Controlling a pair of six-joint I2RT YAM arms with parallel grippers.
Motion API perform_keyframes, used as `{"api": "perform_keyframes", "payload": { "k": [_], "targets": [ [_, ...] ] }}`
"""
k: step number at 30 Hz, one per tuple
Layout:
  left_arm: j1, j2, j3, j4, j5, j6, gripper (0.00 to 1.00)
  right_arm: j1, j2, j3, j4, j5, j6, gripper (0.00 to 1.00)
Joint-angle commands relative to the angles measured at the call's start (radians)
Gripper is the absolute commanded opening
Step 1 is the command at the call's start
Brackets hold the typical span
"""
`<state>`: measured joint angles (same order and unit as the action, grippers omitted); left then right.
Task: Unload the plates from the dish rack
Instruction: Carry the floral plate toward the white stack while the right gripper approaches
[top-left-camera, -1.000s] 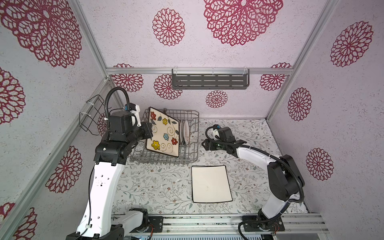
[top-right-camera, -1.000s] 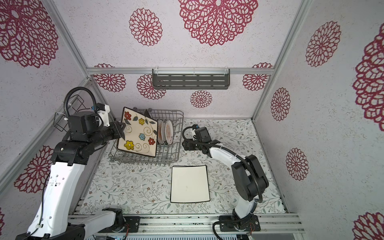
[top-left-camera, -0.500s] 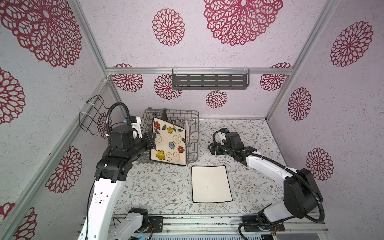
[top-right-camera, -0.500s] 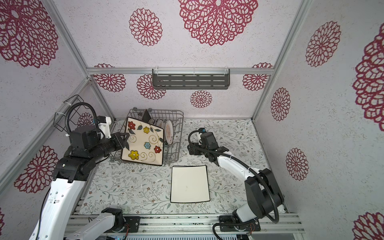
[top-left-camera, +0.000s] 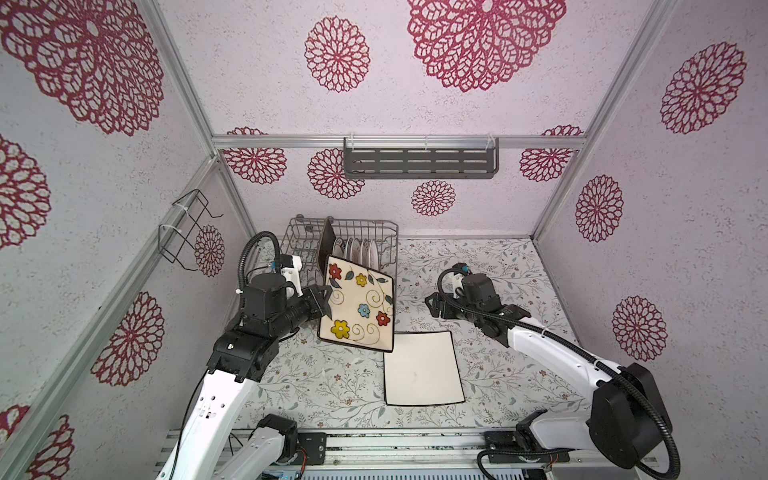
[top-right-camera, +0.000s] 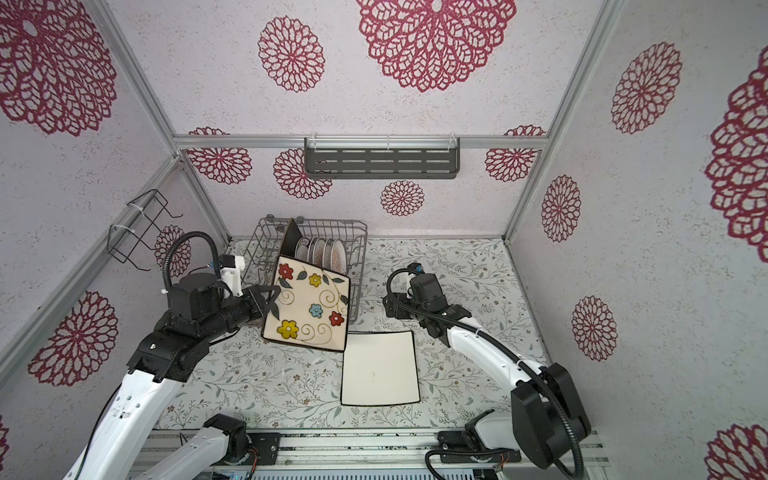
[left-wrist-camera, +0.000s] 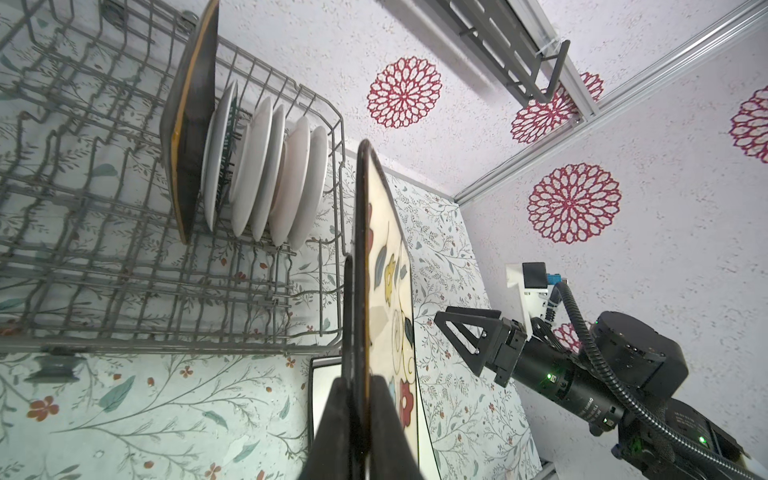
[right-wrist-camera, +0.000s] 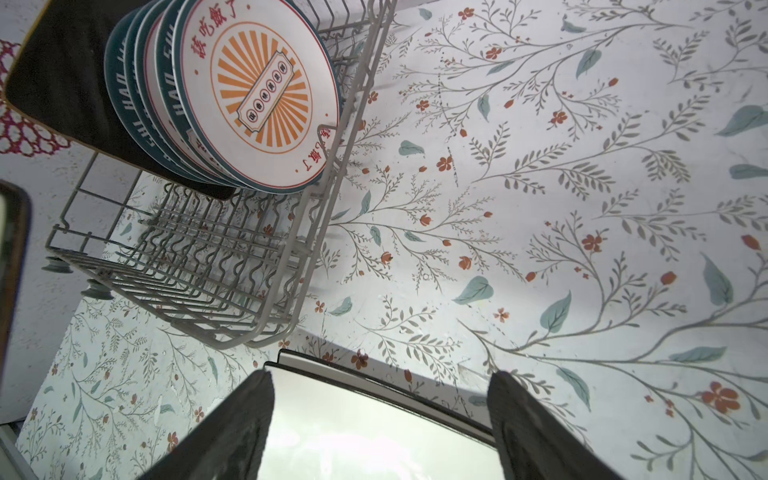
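My left gripper (top-left-camera: 326, 301) (top-right-camera: 272, 301) (left-wrist-camera: 359, 386) is shut on the left edge of the cream floral plate (top-left-camera: 357, 307) (top-right-camera: 307, 309) (left-wrist-camera: 382, 257). It holds that plate upright above the dish rack's (top-left-camera: 384, 232) (top-right-camera: 353, 232) (right-wrist-camera: 266, 257) front edge. A dark brown plate (top-left-camera: 326, 245) (left-wrist-camera: 191, 124) and several small round plates (top-left-camera: 357, 251) (left-wrist-camera: 270, 174) (right-wrist-camera: 257, 91) stand in the rack. White black-rimmed plates (top-left-camera: 422, 370) (top-right-camera: 380, 370) (right-wrist-camera: 374, 432) lie stacked on the table, with two rims showing. My right gripper (top-left-camera: 432, 305) (top-right-camera: 388, 305) (right-wrist-camera: 380, 382) is open and empty above their far edge.
A grey slotted shelf (top-left-camera: 419, 162) hangs on the back wall. A black wire holder (top-left-camera: 183, 232) hangs on the left wall. The rack sits in the back left corner of the floral table cover (top-left-camera: 498, 270).
My left gripper has carried the floral plate out of the rack, forward and to the right. My right gripper has drawn back from the rack, to the right.
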<state>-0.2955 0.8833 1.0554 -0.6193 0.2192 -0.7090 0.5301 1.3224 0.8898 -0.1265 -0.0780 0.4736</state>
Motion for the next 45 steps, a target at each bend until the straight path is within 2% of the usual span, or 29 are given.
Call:
{"api": "perform_keyframes", "payload": {
  "k": [1, 17, 30, 40, 45],
  "targets": [
    [-0.033, -0.027, 0.016, 0.228, 0.012, -0.078, 0.0, -0.002, -0.048, -0.008, -0.021, 0.024, 0.027, 0.84],
    [-0.154, 0.016, -0.082, 0.351, -0.009, -0.141, 0.0, -0.003, -0.159, -0.104, -0.055, 0.023, 0.082, 0.86],
    [-0.233, 0.011, -0.175, 0.442, -0.041, -0.208, 0.0, -0.003, -0.265, -0.19, -0.058, -0.029, 0.143, 0.87],
    [-0.283, 0.011, -0.233, 0.482, -0.062, -0.251, 0.0, -0.001, -0.259, -0.237, -0.028, -0.101, 0.198, 0.88],
    [-0.311, 0.01, -0.273, 0.51, -0.086, -0.282, 0.0, -0.001, -0.278, -0.26, -0.023, -0.1, 0.217, 0.88]
  ]
}}
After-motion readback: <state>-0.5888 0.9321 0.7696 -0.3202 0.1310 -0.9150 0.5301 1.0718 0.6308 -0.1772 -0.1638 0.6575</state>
